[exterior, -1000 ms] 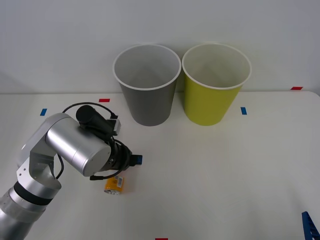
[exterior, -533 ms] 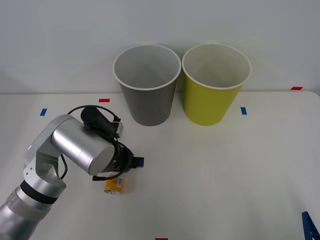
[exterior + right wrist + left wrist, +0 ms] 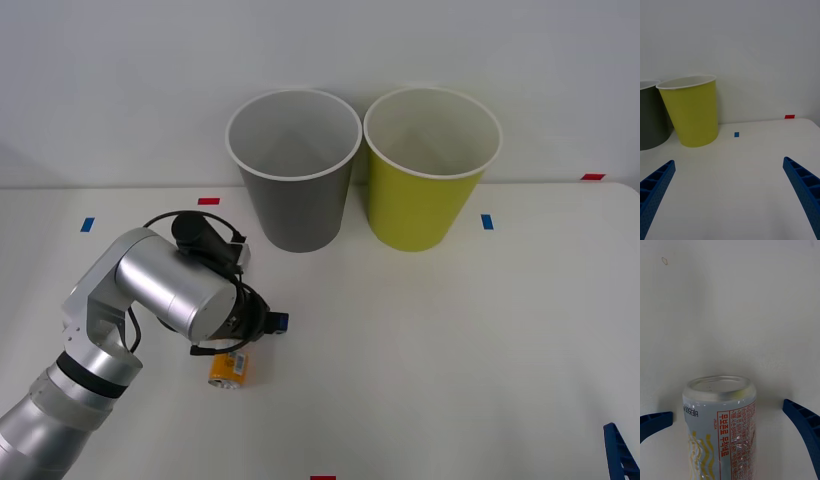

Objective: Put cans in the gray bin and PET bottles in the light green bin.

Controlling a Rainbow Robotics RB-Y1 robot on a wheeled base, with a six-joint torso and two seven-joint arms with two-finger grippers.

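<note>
The can (image 3: pixel 720 427) lies on its side on the white table, pale body with a silver top, its orange end (image 3: pixel 228 369) showing in the front view. My left gripper (image 3: pixel 730 427) is down over it, open, one blue finger on each side with a gap to the can. The gray bin (image 3: pixel 293 170) and the light green bin (image 3: pixel 430 165) stand side by side at the back of the table, both upright with white insides. My right gripper (image 3: pixel 730 195) is held open well above the table at the near right (image 3: pixel 618 455), facing the light green bin (image 3: pixel 692 110) and the gray bin (image 3: pixel 649 112).
Small blue and red tape marks (image 3: pixel 487 221) dot the table. A plain wall rises just behind the bins. The table edge lies close behind the bins.
My left arm's elbow and forearm have swung slightly right and lower over the can. The can and the bins have not moved.
</note>
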